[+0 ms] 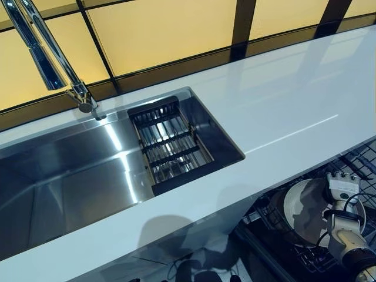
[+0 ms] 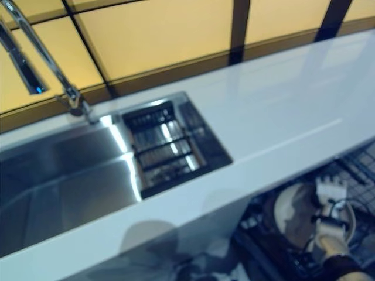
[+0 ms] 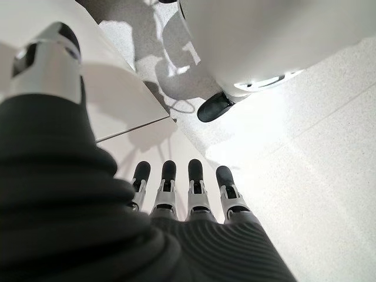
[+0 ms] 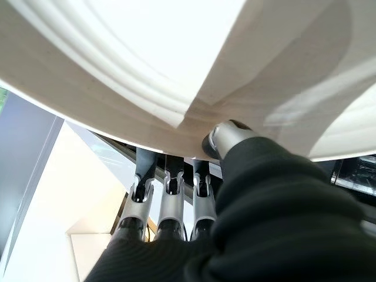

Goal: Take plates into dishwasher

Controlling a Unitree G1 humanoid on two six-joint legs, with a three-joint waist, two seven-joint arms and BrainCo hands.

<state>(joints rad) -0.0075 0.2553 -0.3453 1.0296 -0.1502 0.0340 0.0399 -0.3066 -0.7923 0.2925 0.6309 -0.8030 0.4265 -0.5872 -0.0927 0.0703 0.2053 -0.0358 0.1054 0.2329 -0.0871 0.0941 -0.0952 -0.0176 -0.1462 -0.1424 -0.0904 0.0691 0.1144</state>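
Observation:
A white plate (image 1: 302,208) stands on edge over the dark dishwasher rack (image 1: 359,163) below the counter at the lower right. My right hand (image 1: 342,191) holds it by the rim. In the right wrist view the plate (image 4: 147,59) fills the upper part, with my fingers (image 4: 167,200) behind it and my thumb (image 4: 226,138) pressed on its near face. The plate also shows in the right eye view (image 2: 293,213). My left hand (image 3: 182,188) shows only in the left wrist view, fingers straight and empty, hanging beside a white cabinet panel above the floor.
A white countertop (image 1: 282,111) runs across the view, above the dishwasher. A steel sink (image 1: 70,176) is set in it at the left, with a dark slatted drain insert (image 1: 170,147) and a chrome faucet (image 1: 47,53). Yellow panels line the wall behind.

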